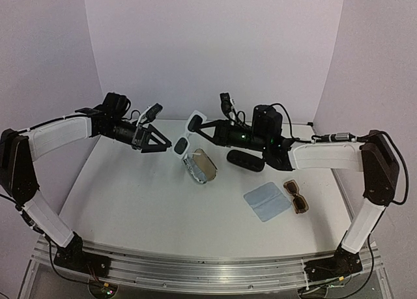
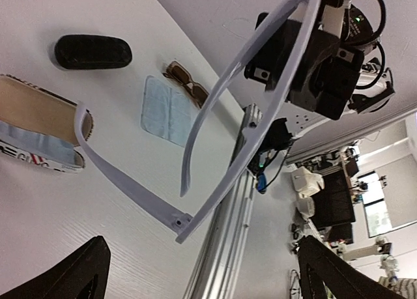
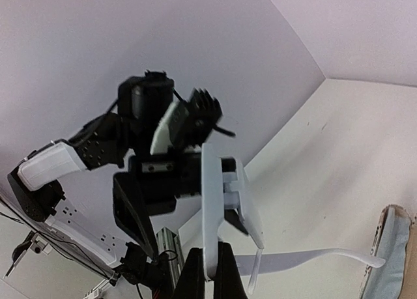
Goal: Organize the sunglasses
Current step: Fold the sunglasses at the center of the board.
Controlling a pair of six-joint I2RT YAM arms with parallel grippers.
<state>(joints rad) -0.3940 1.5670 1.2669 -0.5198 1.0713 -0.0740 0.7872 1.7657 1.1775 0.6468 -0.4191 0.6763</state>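
Your right claw (image 1: 203, 131) holds the white sunglasses (image 1: 188, 133) above the table (image 1: 130, 195); your left claw (image 1: 163, 144) stands wide open beside them.
Your right wrist view shows its fingers (image 3: 194, 279) pinched on the frame. Your left wrist view shows one temple unfolded and the other folded in, clear of its spread fingertips. That view also shows a blue cloth (image 2: 32, 139) inside the open striped case (image 1: 201, 165) underneath. Rightward lie a black case (image 1: 245, 160), a second cloth (image 1: 267, 202) and the brown sunglasses (image 1: 296, 196).

In the left wrist view we lose the striped case (image 2: 32, 110) at the 9 o'clock edge, and the white sunglasses (image 2: 130, 180) run out past 12 o'clock. From the right wrist, that case is cut off at 4 o'clock. From above, the brown sunglasses (image 1: 296, 196) are plain for us to see.
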